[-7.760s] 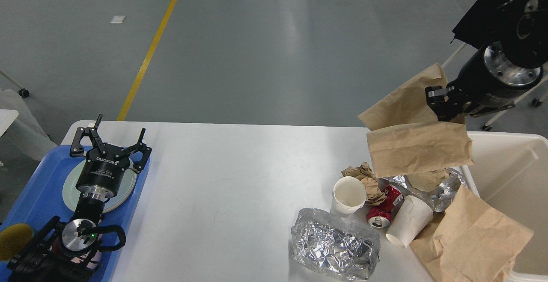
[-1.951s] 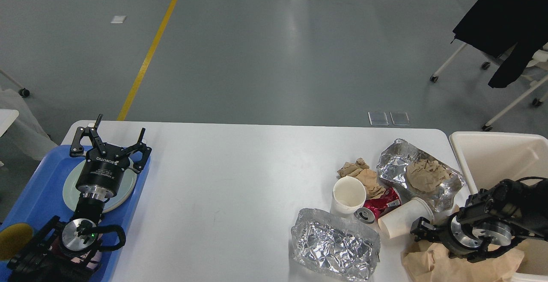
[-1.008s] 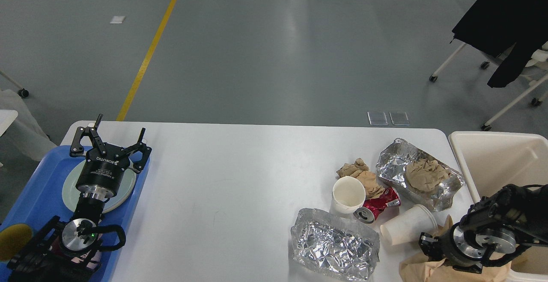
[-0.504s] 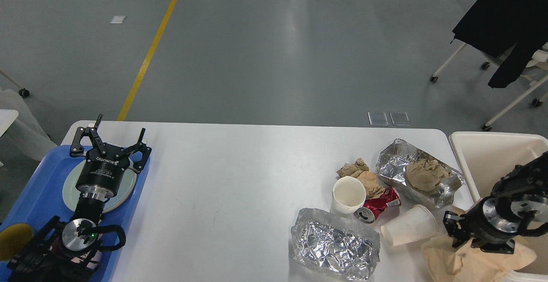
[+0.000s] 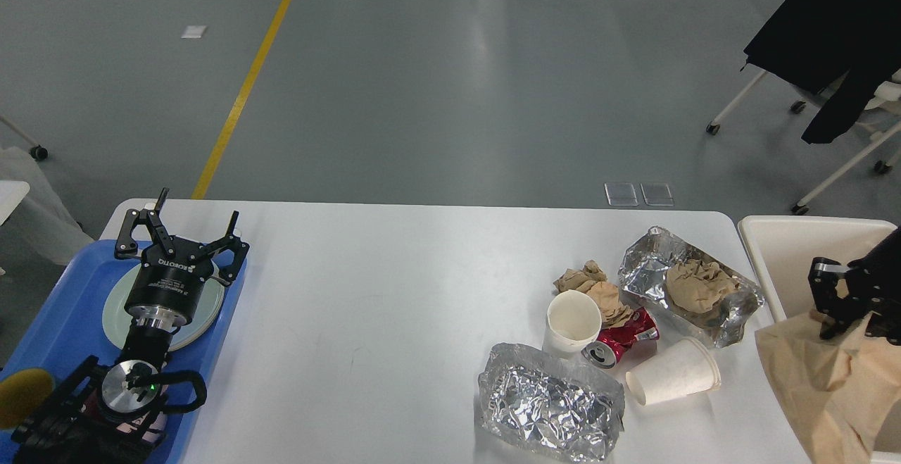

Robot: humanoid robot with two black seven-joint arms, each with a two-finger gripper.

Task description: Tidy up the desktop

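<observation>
At far left, a blue tray (image 5: 67,309) overlapping the left end of the desktop (image 5: 394,288), bearing a pale round plate (image 5: 208,305); above the plate, the left gripper (image 5: 181,233), fingers spread wide and holding nothing. Across the middle, bare white desktop, filling most of the lower view from the tray to the bin. Toward the right end, a cluster of litter: a crumpled brown napkin (image 5: 588,282) touching an upright white paper cup (image 5: 572,321); in front of that, a crushed foil container (image 5: 550,402) near the front edge; just beside the cup, a dented red can (image 5: 619,341) lying on its side; next to it, a second paper cup (image 5: 674,381) tipped over, mouth to the right; behind these, another foil tray (image 5: 732,298) with a wad of brown paper (image 5: 693,284) inside. Past the table's right end, a cream bin (image 5: 781,253); over it, the right gripper (image 5: 830,307), pinched on the top of a brown paper bag (image 5: 823,372) hanging at the bin's near edge
</observation>
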